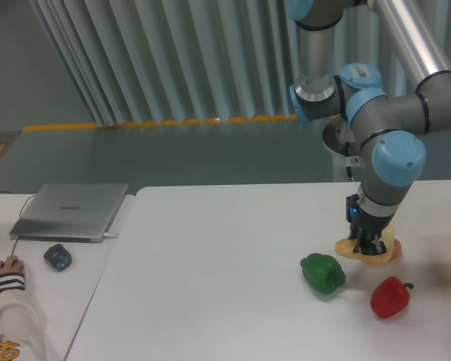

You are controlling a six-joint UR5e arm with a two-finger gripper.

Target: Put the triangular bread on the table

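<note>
Gripper (367, 248) pointing down | clamped on triangular bread (347, 247) | above table (210, 286)

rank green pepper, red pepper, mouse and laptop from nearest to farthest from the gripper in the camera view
From the gripper, which is shut on the triangular bread:
1. Green pepper, just below and to its left in the picture.
2. Red pepper, below it, close to the green one's distance but a little farther.
3. Mouse, far across on the side desk.
4. Laptop, behind the mouse.

Robotics lab, UR5e arm (383, 120), laptop (70, 210)
</note>
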